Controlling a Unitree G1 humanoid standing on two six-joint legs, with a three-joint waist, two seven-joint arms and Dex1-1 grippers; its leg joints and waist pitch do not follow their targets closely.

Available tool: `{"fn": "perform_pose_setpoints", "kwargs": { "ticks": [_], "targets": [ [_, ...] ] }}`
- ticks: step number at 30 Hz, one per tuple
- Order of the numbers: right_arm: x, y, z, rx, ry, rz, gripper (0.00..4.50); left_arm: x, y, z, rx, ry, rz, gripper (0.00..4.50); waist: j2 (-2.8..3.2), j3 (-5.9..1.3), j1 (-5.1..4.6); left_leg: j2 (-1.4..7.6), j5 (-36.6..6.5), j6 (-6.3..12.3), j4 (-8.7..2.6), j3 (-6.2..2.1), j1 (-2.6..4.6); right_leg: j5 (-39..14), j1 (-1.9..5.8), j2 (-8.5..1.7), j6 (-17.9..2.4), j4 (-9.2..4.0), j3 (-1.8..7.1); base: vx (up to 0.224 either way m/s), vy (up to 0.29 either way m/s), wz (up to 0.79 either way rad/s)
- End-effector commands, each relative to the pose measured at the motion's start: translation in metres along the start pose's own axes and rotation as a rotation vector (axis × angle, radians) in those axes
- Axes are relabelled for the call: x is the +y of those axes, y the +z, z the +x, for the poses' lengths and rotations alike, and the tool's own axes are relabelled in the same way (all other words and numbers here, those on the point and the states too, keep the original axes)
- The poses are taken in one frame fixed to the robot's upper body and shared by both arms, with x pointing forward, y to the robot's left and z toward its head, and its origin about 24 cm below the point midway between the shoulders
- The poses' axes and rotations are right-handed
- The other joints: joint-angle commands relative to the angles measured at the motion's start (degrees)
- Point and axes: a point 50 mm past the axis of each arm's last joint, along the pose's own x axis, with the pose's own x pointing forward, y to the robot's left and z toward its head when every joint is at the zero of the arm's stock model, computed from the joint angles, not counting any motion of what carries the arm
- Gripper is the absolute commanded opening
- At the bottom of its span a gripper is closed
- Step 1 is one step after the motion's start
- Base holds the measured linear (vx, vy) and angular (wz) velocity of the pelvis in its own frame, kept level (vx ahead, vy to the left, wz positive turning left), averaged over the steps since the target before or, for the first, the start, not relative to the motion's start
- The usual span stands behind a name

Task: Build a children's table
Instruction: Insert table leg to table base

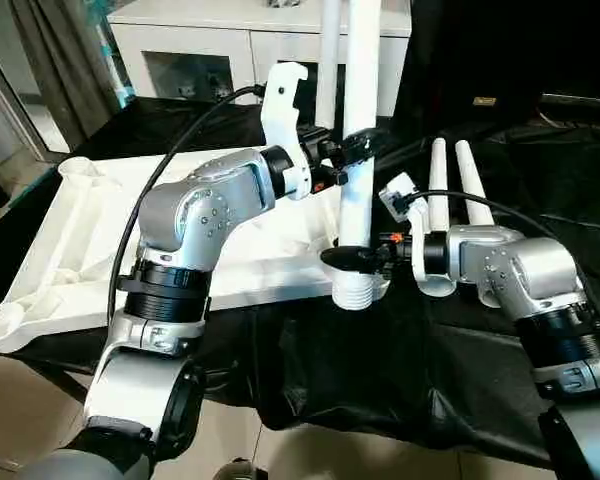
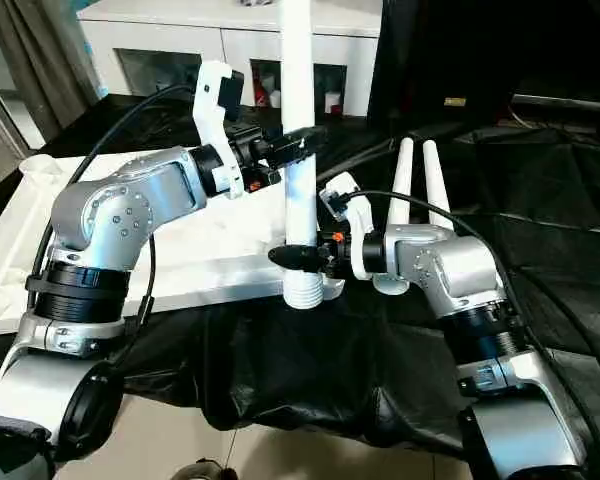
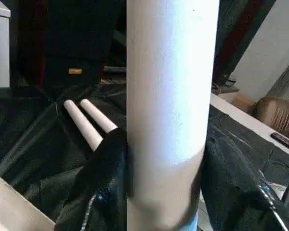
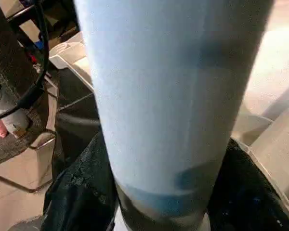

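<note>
Head view | left hand (image 2: 298, 140) pinching upright leg (image 2: 298, 90) high | right hand (image 2: 302, 258) clamped round it low

Even indoor light is falling over the scene, with daylight coming in past the curtain (image 1: 50, 60) at one side. The black cloth (image 1: 380, 370) is swallowing detail — folds are catching faint sheen. In the wrist views the leg (image 3: 168, 96) is looming close and soft, its lower part sitting in shadow.
</note>
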Motion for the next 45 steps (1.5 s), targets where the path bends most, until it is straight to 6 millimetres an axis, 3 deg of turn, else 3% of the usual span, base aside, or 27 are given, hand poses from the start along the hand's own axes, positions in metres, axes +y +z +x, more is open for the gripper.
{"fn": "perform_pose_setpoints", "kwargs": {
  "ticks": [1, 4, 5, 6, 8, 12, 13, 15, 17, 18, 19, 21, 22, 23, 26, 30, 33, 34, 36, 38, 39, 41, 42, 43, 45],
  "targets": [
    [-0.004, 0.007, -0.006, -0.044, -0.035, -0.013, 1.95, 0.001, 0.000, -0.004, -0.002, -0.013, 0.000, 2.53, -1.19, -4.97, 0.01, 1.27, -3.85, 2.30, -2.96, -0.44, 0.99, 1.04, 3.68, -2.59, -13.99, -3.70, 2.11, 0.000, 0.000, 0.00],
    [-0.004, 0.009, -0.006, -0.094, -0.037, -0.006, 1.93, 0.005, 0.001, -0.005, -0.065, 0.006, 0.022, 2.79, -1.20, -4.95, 0.03, 1.28, -4.45, 2.22, -3.03, -0.49, 0.95, 0.14, 3.73, -2.69, -13.74, -3.86, 2.12, 0.000, 0.000, 0.00],
    [-0.005, 0.010, -0.006, -0.127, -0.048, 0.009, 1.92, 0.005, 0.004, -0.008, -0.155, -0.043, 0.056, 2.86, -0.84, -4.99, 0.05, 1.29, -4.48, 2.10, -2.97, -0.50, 0.97, 0.27, 3.70, -2.69, -13.74, -3.81, 2.10, 0.000, 0.000, 0.00],
    [-0.006, 0.010, -0.006, -0.149, -0.059, 0.013, 1.92, 0.006, 0.007, -0.011, -0.232, -0.055, 0.051, 2.89, -1.17, -4.99, 0.00, 1.29, -4.24, 2.34, -3.05, -0.48, 0.91, 0.49, 3.74, -2.70, -13.71, -3.99, 2.12, 0.000, 0.000, 0.00],
    [-0.008, 0.012, -0.007, -0.191, -0.083, 0.021, 1.91, 0.011, 0.005, -0.016, -0.312, -0.067, 0.011, 2.89, -1.00, -5.08, -0.01, 1.41, -4.03, 2.21, -3.02, -0.52, 0.95, 1.88, 3.75, -2.71, -14.11, -3.78, 2.07, 0.000, 0.000, 0.00],
    [-0.012, 0.013, -0.010, -0.248, -0.136, 0.015, 1.91, 0.019, -0.004, -0.023, -0.315, -0.053, -0.010, 2.89, -0.94, -5.00, -0.18, 1.41, -5.50, 1.78, -3.17, -0.42, 1.12, 0.35, 3.57, -2.70, -13.74, -3.86, 2.10, 0.000, 0.000, 0.00],
    [-0.015, 0.014, -0.014, -0.274, -0.167, 0.011, 1.91, 0.021, -0.007, -0.028, -0.315, -0.064, -0.027, 2.89, -0.63, -5.01, -0.20, 1.45, -5.55, 1.56, -3.18, -0.44, 1.21, -0.15, 3.51, -2.73, -13.36, -3.85, 2.15, 0.000, 0.000, 0.00],
    [-0.020, 0.012, -0.020, -0.293, -0.242, -0.031, 1.91, 0.024, -0.015, -0.033, -0.258, -0.074, 0.051, 2.89, -0.61, -5.01, -0.22, 1.50, -5.70, 1.27, -3.27, -0.48, 1.26, -0.86, 3.39, -2.71, -12.82, -3.96, 2.12, 0.000, 0.000, 0.00],
    [-0.026, 0.006, -0.026, -0.302, -0.310, -0.060, 1.91, 0.030, -0.039, -0.036, -0.061, -0.074, 0.239, 2.89, -0.41, -4.99, -0.25, 1.53, -6.45, 0.85, -3.45, -0.59, 1.37, -2.10, 3.22, -2.60, -11.64, -4.17, 2.11, 0.000, 0.000, 0.00],
    [-0.027, 0.004, -0.028, -0.310, -0.329, -0.058, 1.91, 0.032, -0.047, -0.037, 0.000, -0.078, 0.291, 2.89, -0.16, -4.88, -0.46, 1.54, -7.65, 0.30, -3.60, -0.51, 1.60, -4.15, 3.02, -2.49, -9.78, -4.40, 2.23, 0.000, 0.000, 0.00],
    [-0.031, 0.000, -0.031, -0.330, -0.373, -0.043, 1.91, 0.043, -0.072, -0.043, 0.203, -0.087, 0.457, 2.89, 0.18, -4.83, -0.39, 1.50, -7.94, 0.08, -3.83, -0.78, 1.57, -4.71, 2.98, -2.48, -8.79, -4.90, 2.24, 0.000, 0.000, 0.00],
    [-0.032, -0.003, -0.032, -0.339, -0.396, -0.033, 1.91, 0.051, -0.090, -0.051, 0.361, -0.113, 0.550, 2.89, 0.34, -5.00, -0.58, 1.53, -8.33, -0.65, -3.90, -0.83, 1.60, -4.15, 3.11, -2.45, -8.06, -4.39, 2.24, 0.000, 0.000, 0.00],
    [-0.033, -0.004, -0.033, -0.341, -0.403, -0.030, 1.91, 0.056, -0.101, -0.057, 0.439, -0.136, 0.550, 2.89, 0.57, -5.11, -0.62, 1.48, -8.30, -1.58, -3.90, -0.83, 1.57, -2.54, 3.16, -2.61, -8.98, -4.19, 2.22, 0.000, 0.000, 0.00],
    [-0.033, -0.005, -0.033, -0.341, -0.404, -0.030, 1.91, 0.057, -0.104, -0.058, 0.451, -0.141, 0.544, 2.89, 0.57, -5.11, -0.62, 1.48, -8.30, -1.58, -3.90, -0.83, 1.57, -2.54, 3.16, -2.61, -8.98, -4.19, 2.22, 0.000, 0.000, 0.00],
    [-0.033, -0.006, -0.033, -0.343, -0.407, -0.033, 1.91, 0.063, -0.117, -0.066, 0.529, -0.176, 0.512, 2.89, 0.80, -5.08, -0.68, 1.51, -9.84, -2.35, -3.91, -0.68, 1.63, -0.78, 3.14, -2.80, -11.78, -3.95, 2.20, 0.000, 0.000, 0.00],
    [-0.032, -0.006, -0.031, -0.351, -0.409, -0.042, 1.91, 0.071, -0.127, -0.069, 0.603, -0.209, 0.528, 2.54, 0.77, -4.96, -0.62, 1.48, -11.69, -2.02, -3.97, -0.58, 1.67, -2.59, 3.17, -2.95, -12.45, -4.17, 2.29, 0.000, 0.000, 0.00],
    [-0.031, -0.006, -0.029, -0.348, -0.405, -0.047, 1.91, 0.078, -0.129, -0.069, 0.637, -0.209, 0.537, 2.52, 0.75, -4.86, -0.60, 1.49, -12.18, -2.05, -4.07, -0.62, 1.67, -3.83, 3.12, -2.96, -12.23, -4.37, 2.30, 0.000, 0.000, 0.00],
    [-0.031, -0.006, -0.029, -0.348, -0.405, -0.048, 1.91, 0.079, -0.128, -0.068, 0.641, -0.208, 0.538, 2.19, 1.25, -4.98, -0.49, 1.58, -12.31, -2.31, -4.04, -0.74, 1.76, -3.88, 3.16, -3.09, -12.25, -4.18, 2.28, 0.000, 0.000, 0.00],
    [-0.031, -0.006, -0.029, -0.348, -0.403, -0.049, 1.91, 0.080, -0.127, -0.068, 0.639, -0.205, 0.535, 2.12, 0.90, -4.97, -0.57, 1.63, -12.36, -2.31, -4.10, -0.73, 1.69, -3.14, 3.20, -3.06, -12.55, -4.21, 2.27, 0.000, 0.000, 0.00],
    [-0.029, -0.006, -0.030, -0.345, -0.398, -0.050, 1.91, 0.081, -0.123, -0.064, 0.621, -0.206, 0.509, 2.10, 1.02, -5.02, -0.47, 1.57, -12.10, -2.03, -3.96, -0.65, 1.71, -2.25, 3.18, -3.07, -13.21, -4.17, 2.28, 0.000, 0.000, 0.00],
    [-0.029, -0.006, -0.030, -0.344, -0.397, -0.051, 1.91, 0.082, -0.122, -0.063, 0.616, -0.209, 0.500, 1.75, 1.21, -5.01, -0.41, 1.56, -11.94, -1.95, -3.94, -0.66, 1.69, -2.06, 3.18, -3.09, -13.37, -4.15, 2.27, 0.000, 0.000, 0.00],
    [-0.029, -0.007, -0.031, -0.343, -0.398, -0.052, 1.91, 0.082, -0.122, -0.060, 0.607, -0.229, 0.475, 1.69, 1.07, -5.05, -0.23, 1.49, -11.73, -1.62, -3.85, -0.63, 1.61, -1.54, 3.32, -3.13, -13.80, -4.18, 2.23, 0.000, 0.000, 0.00],
    [-0.029, -0.007, -0.031, -0.343, -0.398, -0.053, 1.91, 0.082, -0.122, -0.058, 0.602, -0.232, 0.469, 1.68, 1.83, -5.13, -0.19, 1.57, -11.60, -1.67, -3.81, -0.80, 1.55, -1.02, 3.37, -3.23, -14.02, -3.92, 2.19, 0.000, 0.000, 0.00],
    [-0.029, -0.007, -0.032, -0.342, -0.398, -0.053, 1.91, 0.082, -0.121, -0.057, 0.594, -0.235, 0.462, 1.52, 1.39, -4.93, -0.37, 1.47, -11.87, -1.41, -3.88, -0.63, 1.52, -1.23, 3.28, -3.03, -13.88, -4.33, 2.17, 0.000, 0.000, 0.00],
    [-0.029, -0.007, -0.033, -0.341, -0.399, -0.055, 1.91, 0.080, -0.120, -0.053, 0.571, -0.243, 0.426, 1.20, 1.63, -5.03, -0.31, 1.40, -12.17, -1.20, -3.75, -0.61, 1.61, -1.75, 3.42, -3.10, -14.11, -4.30, 2.15, 0.000, 0.000, 0.00]
  ]
}}
